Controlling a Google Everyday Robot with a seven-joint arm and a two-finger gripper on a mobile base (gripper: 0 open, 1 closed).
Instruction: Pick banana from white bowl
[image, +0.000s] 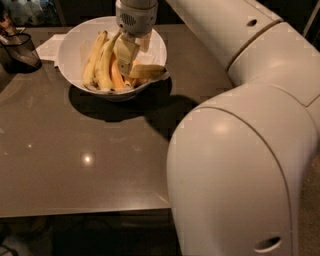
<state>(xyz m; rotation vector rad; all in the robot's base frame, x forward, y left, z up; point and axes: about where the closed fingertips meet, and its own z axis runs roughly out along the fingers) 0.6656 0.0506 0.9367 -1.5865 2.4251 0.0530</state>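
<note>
The white bowl (75, 40) stands at the far middle of the dark table. It holds several bananas. Two long slim pale-yellow ones (98, 64) lie on the left, and an orange-tinted one (116, 76) lies beside them. The shorter plump yellow banana (148, 71) lies at the bowl's right rim, pointing right. My gripper (131, 66) reaches down into the bowl from above. It sits between the slim bananas and the plump banana, right against the plump banana's left end, which it hides.
A black mesh container (20, 51) stands at the table's far left, with white paper (50, 46) beside the bowl. My large white arm (235, 150) covers the right side. The table's front edge (85, 211) runs near the bottom.
</note>
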